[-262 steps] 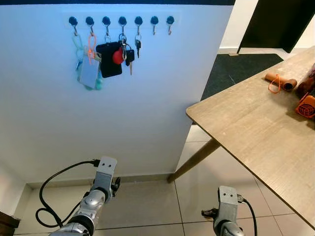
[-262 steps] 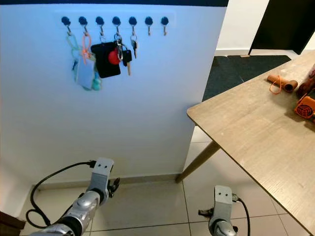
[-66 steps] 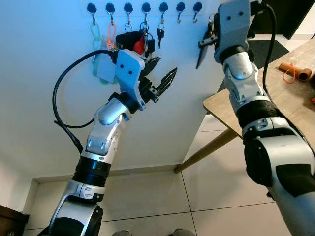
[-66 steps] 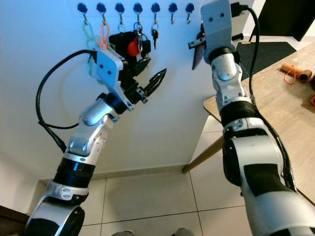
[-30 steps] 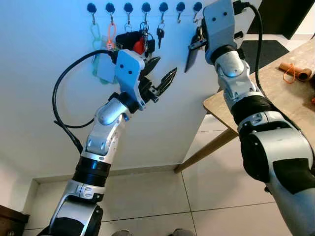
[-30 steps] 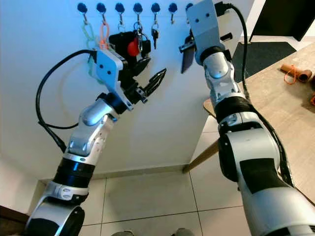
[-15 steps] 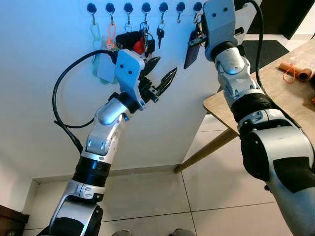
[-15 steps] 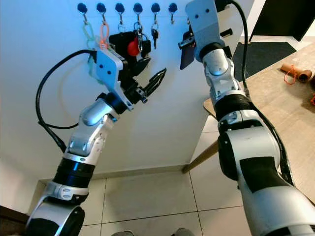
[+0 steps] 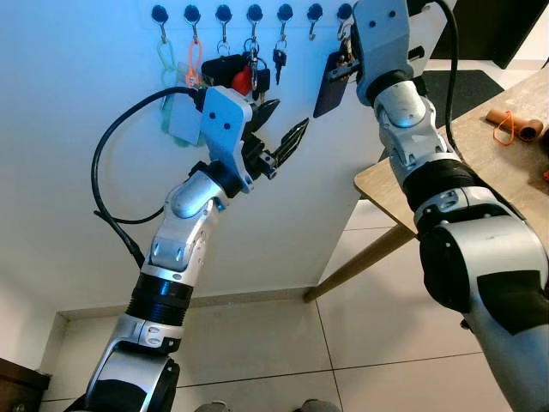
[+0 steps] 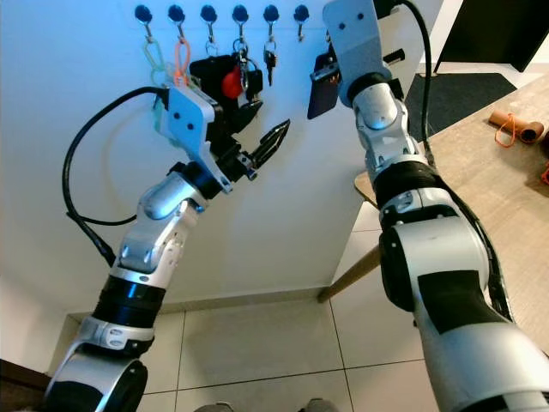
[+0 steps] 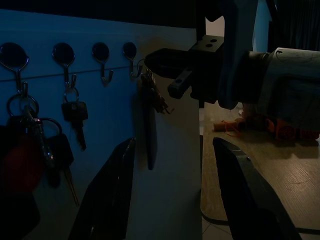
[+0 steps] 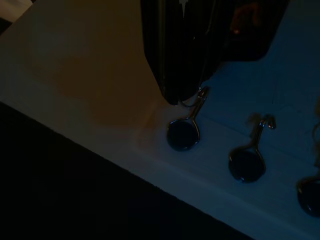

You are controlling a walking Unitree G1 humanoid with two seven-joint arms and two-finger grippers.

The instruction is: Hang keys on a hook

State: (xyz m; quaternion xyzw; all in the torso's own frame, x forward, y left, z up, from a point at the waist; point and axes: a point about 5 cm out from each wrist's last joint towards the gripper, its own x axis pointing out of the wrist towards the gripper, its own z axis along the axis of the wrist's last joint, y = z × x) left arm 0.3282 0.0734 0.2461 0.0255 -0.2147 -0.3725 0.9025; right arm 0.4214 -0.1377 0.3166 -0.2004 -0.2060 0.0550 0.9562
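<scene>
A rail of black-knobbed hooks [image 9: 255, 13] runs along the top of the white wall. My right gripper [image 9: 346, 53] is raised to the rightmost hook [image 12: 183, 131] and is shut on the keys [image 9: 328, 75], a ring with a dark flat case. The case hangs down beside that hook, and the ring [image 12: 196, 97] lies at the hook's tip. In the left wrist view the keys [image 11: 148, 120] dangle under the right fingers [image 11: 160, 61]. My left gripper [image 9: 281, 130] is held open in front of the wall, below the rail, with nothing in it.
Other key sets hang on the left hooks: a green clip [image 9: 165, 60], an orange clip [image 9: 194, 64], a black fob with a red ball [image 9: 236, 77] and a small key [image 9: 279, 58]. One hook [image 9: 315, 15] is bare. A wooden table [image 9: 506, 197] stands at the right.
Both arms have risen from near the floor to the rail. Over the last second the right gripper edged towards the last hook and the dark case swung left. The left arm held still.
</scene>
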